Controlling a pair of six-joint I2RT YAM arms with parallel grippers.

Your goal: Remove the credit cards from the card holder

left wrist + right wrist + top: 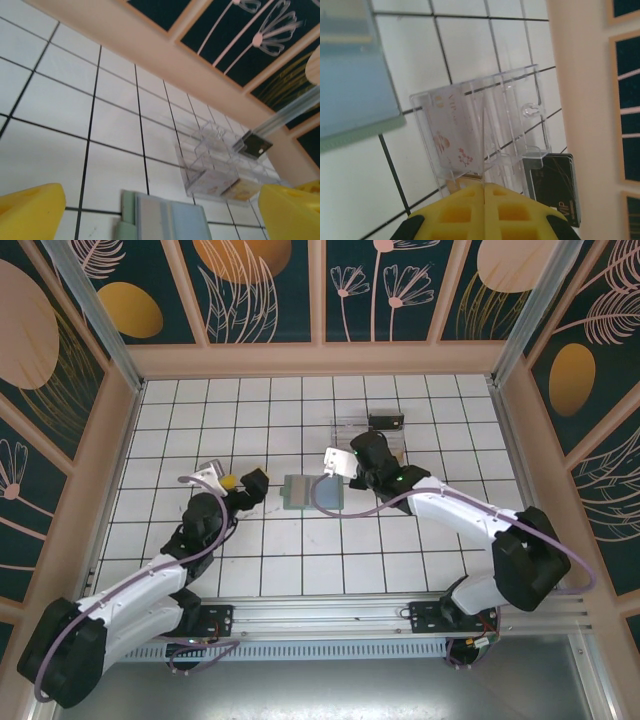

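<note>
Top external view: the card holder (313, 493) lies opened flat on the white tiled table (250, 560), its green half toward the left arm and its grey-blue half toward the right arm. The left gripper (243, 483) sits just beside the green half, apart from it. Its jaws are spread wide and hold nothing.

In the left wrist view, the two yellow fingers (30, 212) stand far apart at the bottom corners. The card holder (170, 222) lies low between them, untouched.

The right gripper (360, 455) is on the far side of the card holder, over the clear tray (350, 425) that lies just beyond the grey-blue half. In the right wrist view its jaws (484, 192) are pressed together with no gap, their tips at the near rim of the clear tray (530, 100). A thin tan edge (462, 181) shows just past the tips. Whether they touch it cannot be told.

A white patterned card (452, 130) marked VIP stands in the tray compartment nearest the card holder (350, 75). A small flat black item (552, 185), also marked VIP, stands in the tray compartment farthest from the card holder.
</note>
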